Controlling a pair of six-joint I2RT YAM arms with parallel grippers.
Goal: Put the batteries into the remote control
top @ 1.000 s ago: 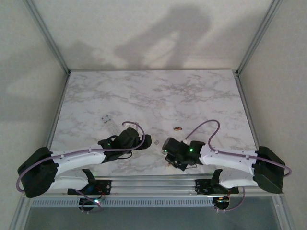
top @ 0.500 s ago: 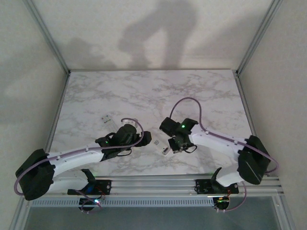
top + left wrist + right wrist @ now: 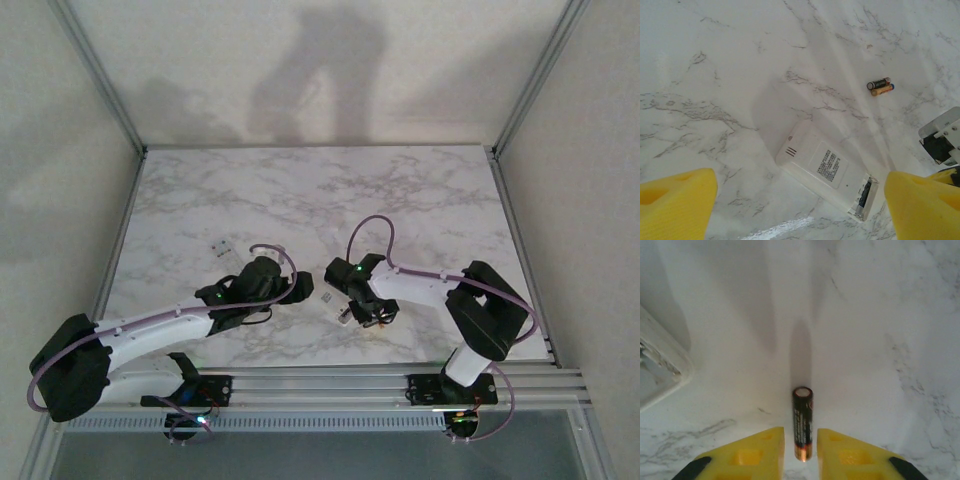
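White marble-veined table [image 3: 300, 190]; plain pale walls [image 3: 250, 60] with soft shadows [image 3: 320, 70]; aluminium frame posts [image 3: 100, 75] at corners.

A battery [image 3: 802, 422] sits at lower centre of the frame, running upward between the right gripper's [image 3: 801, 442] yellow fingers, with a thin gap on either side. The remote control's [image 3: 657, 365] white corner shows at the left edge, on the marble table [image 3: 880, 315].

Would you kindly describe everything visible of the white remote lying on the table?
The remote is white plastic, lying flat and back up on the marble table. Its back carries vent slots near one rounded end and a printed label mid-body. The battery bay at the other end is uncovered, with something dark inside. Nothing but the table touches it.
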